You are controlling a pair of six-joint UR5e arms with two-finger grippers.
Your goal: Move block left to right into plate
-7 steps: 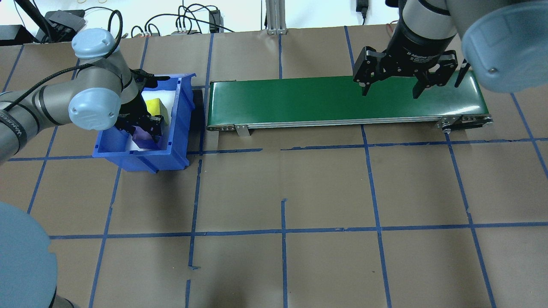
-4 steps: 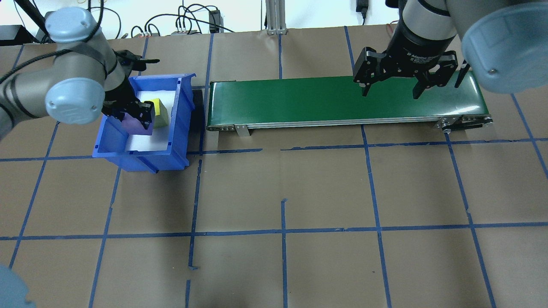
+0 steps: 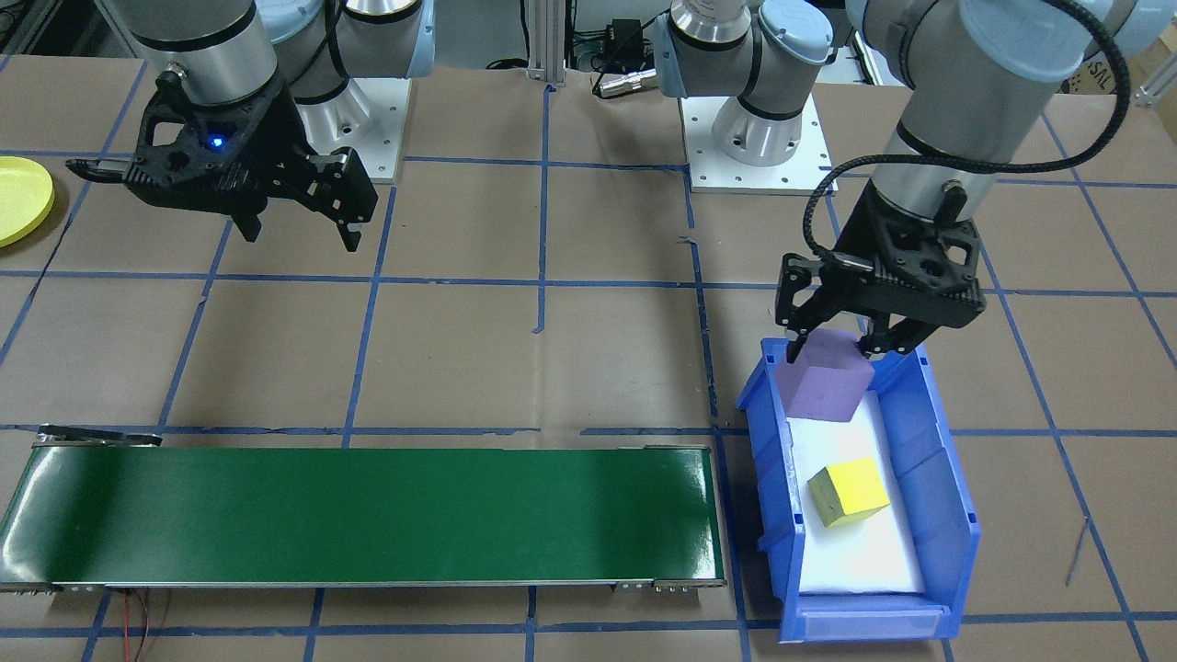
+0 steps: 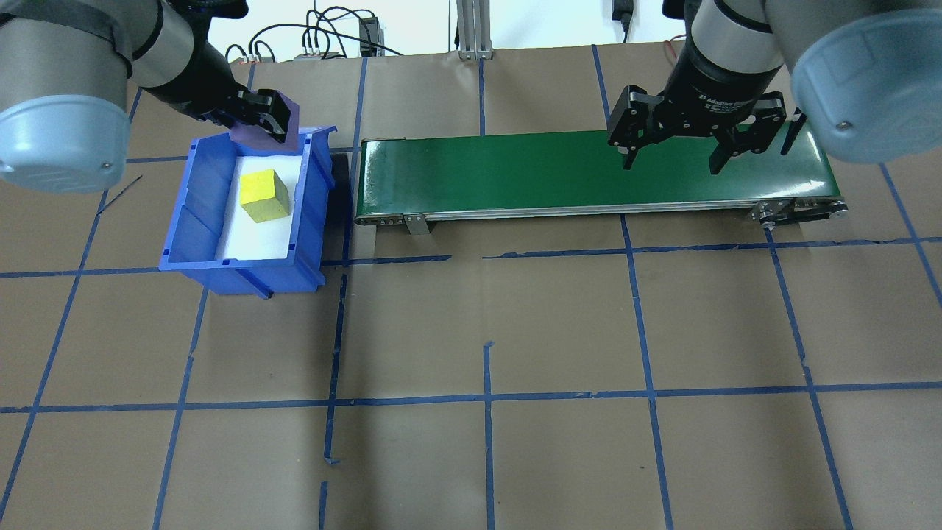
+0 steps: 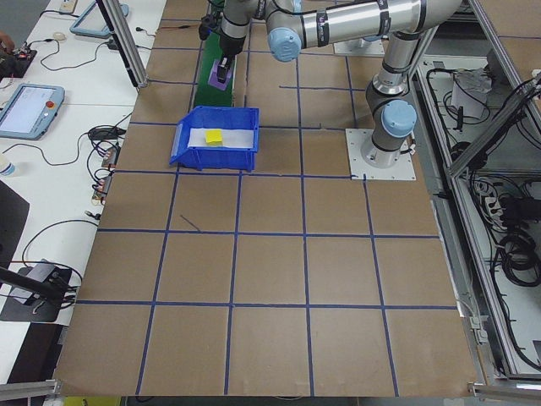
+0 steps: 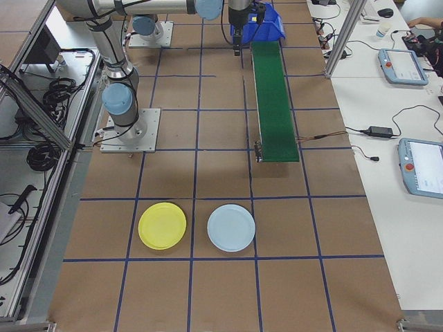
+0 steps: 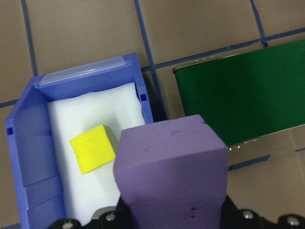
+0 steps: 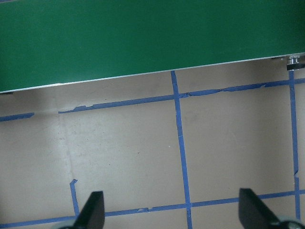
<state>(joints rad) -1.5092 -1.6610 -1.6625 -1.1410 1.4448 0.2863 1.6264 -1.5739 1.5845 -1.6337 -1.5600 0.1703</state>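
- Gripping the purple block, your left gripper is hanging over the bin.
- Belt is lying at 3 o'clock overhead.
- Right gripper is waiting there, spread and empty.

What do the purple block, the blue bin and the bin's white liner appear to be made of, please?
Purple block, held in the left end effector: probably foam, going by its matte, faintly pitted faces and soft edges.
Blue bin: looks like moulded plastic, smooth and slightly glossy, with ribbed walls.
White liner: seemingly a foam pad, matte with an uneven cut edge.
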